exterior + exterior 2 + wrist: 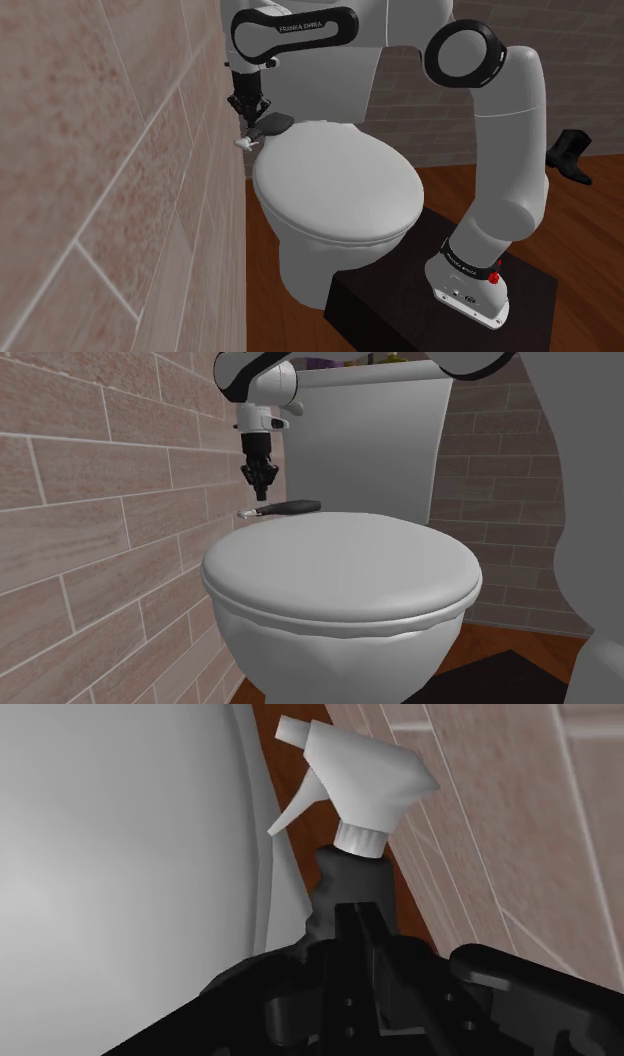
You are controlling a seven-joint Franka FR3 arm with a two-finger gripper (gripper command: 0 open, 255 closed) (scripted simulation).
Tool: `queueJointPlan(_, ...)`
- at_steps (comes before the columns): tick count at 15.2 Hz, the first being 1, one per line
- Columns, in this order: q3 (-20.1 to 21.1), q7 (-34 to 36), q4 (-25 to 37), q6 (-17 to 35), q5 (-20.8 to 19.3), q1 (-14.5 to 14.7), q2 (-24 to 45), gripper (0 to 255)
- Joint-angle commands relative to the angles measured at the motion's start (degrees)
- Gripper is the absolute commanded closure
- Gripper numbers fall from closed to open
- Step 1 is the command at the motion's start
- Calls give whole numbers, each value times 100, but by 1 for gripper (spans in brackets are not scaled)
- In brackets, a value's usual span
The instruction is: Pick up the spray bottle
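You had the gripper [262,482] hanging over the bottle [296,506] with its fingers [357,936] apparently pressed together and gripping nothing. That was your first hazard: lowered like that, the tips would have landed on the dark round body just under them and could have rolled it. The bottle lay on its side at the rear edge of the lid [340,567], its body running back beneath the fingers and its white head [360,779] pointing out past the tips. The wall [100,552] stood close on one side of the fingers, with a gap down to the floor between it and the lid. A nudge that way would likely have dropped the bottle into that gap, out of easy reach. Spreading the fingers carried a risk too, since the wall left the finger nearest it little room, and a pinch on the narrow neck rather than the body might have slipped. As for writing, the bottle showed no label. White lettering on the arm [300,28] read, as far as I could tell, FRANKA EMIKA, and the print on the band [458,258] at the arm's base was too small to read.
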Motion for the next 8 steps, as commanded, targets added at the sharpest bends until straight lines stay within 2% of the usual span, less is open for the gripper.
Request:
queueJointPlan(1, 0, 0, 0, 0, 0, 0, 0, 255)
queueJointPlan(2, 0, 0, 0, 0, 0, 0, 0, 0)
queueJointPlan(4, -455, 2023, 601, -311, 59, 262, 365, 0)
queueJointPlan(5, -624, 2734, 755, -403, 118, 331, 455, 0)
queueJointPlan(8, -636, 2759, 515, -171, 116, 311, 450, 0)
